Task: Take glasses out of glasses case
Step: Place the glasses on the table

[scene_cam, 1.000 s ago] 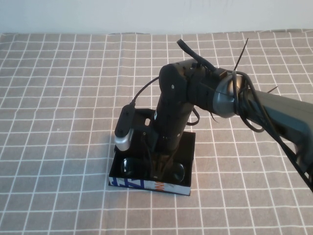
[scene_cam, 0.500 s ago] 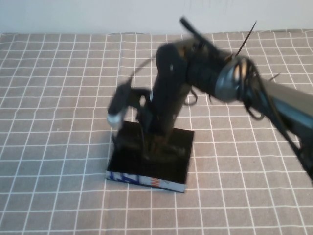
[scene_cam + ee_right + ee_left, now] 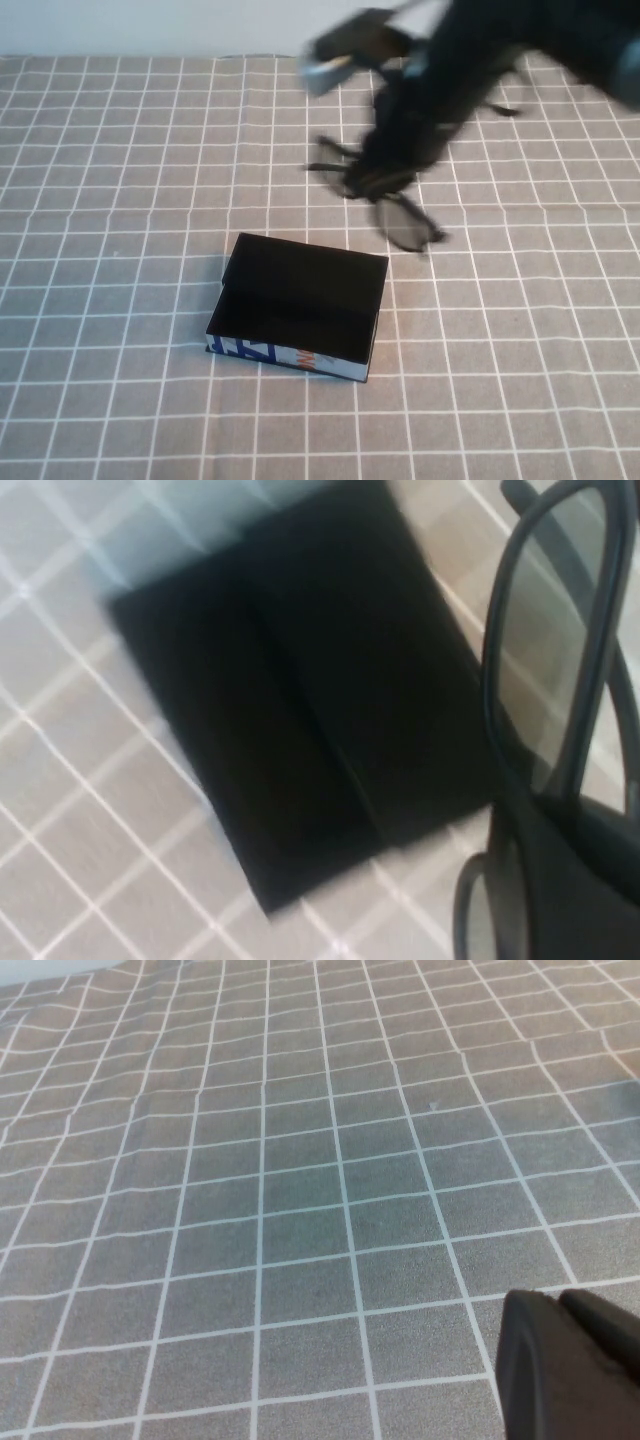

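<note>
1. The glasses [image 3: 385, 195] hang in the air beyond the glasses case [image 3: 298, 307], clear of it.
2. Right gripper [image 3: 375, 180] is clamped on their frame.
3. Left gripper [image 3: 570, 1370] is parked elsewhere over the cloth [image 3: 120, 200]; its fingers are closed.
4. Judgement: extraction done; next, set them down beside the case.

**Checked cloth and a pale wall**

The table [image 3: 120, 400] is covered from edge to edge with a grey-brown cloth [image 3: 110, 200] printed with a grid of thin white lines. The cloth lies mostly flat; in the left wrist view its lines bend slightly toward the far side, showing soft ripples in the fabric [image 3: 300, 1210]. Behind the far edge of the table runs a plain, pale wall [image 3: 150, 25], whitish with a faint blue tint. The light is soft and even, with only weak shadows on the cloth. No floor, window or other furniture shows.
</note>
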Controlling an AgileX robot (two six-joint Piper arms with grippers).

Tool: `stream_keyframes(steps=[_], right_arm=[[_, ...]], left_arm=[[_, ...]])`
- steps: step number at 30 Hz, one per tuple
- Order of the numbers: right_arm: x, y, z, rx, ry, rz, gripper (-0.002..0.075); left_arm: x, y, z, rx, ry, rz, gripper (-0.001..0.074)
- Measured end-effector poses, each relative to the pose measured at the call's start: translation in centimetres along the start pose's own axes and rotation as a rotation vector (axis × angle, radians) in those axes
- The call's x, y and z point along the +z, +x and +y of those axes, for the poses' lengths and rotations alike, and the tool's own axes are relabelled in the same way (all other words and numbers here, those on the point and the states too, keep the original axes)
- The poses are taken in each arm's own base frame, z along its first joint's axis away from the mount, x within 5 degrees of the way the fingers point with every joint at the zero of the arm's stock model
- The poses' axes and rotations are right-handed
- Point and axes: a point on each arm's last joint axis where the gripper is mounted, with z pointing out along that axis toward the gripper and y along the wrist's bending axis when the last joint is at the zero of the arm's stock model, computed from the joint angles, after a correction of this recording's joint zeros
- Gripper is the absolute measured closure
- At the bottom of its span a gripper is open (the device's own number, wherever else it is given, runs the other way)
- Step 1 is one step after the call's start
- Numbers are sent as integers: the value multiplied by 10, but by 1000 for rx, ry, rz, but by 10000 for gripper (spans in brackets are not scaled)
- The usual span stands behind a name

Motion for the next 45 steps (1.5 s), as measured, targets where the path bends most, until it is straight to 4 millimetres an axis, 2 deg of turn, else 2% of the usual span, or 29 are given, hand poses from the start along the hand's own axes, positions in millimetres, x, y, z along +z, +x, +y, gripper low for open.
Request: stream_keyframes(steps=[4, 8, 11, 17, 25, 32, 37, 41, 45], right_arm=[[1, 37, -41, 252, -56, 56, 721], [22, 76, -65, 469, -100, 112, 721], [43, 99, -71, 571, -105, 126, 721], [79, 127, -68, 716, -109, 94, 721], [90, 135, -68, 751, -96, 83, 699], [95, 137, -69, 762, -98, 97, 505], [94, 138, -69, 765, -87, 104, 460], [74, 138, -64, 727, -79, 111, 461], [34, 141, -51, 666, -58, 78, 536]], left_arm=[[0, 0, 0, 0, 0, 0, 739], [0, 0, 0, 0, 0, 0, 739], [0, 0, 0, 0, 0, 0, 739], [0, 0, 0, 0, 0, 0, 739], [0, 0, 0, 0, 0, 0, 739], [0, 0, 0, 0, 0, 0, 739], [0, 0, 0, 0, 0, 0, 739], [0, 0, 0, 0, 0, 0, 739], [0, 0, 0, 0, 0, 0, 739]])
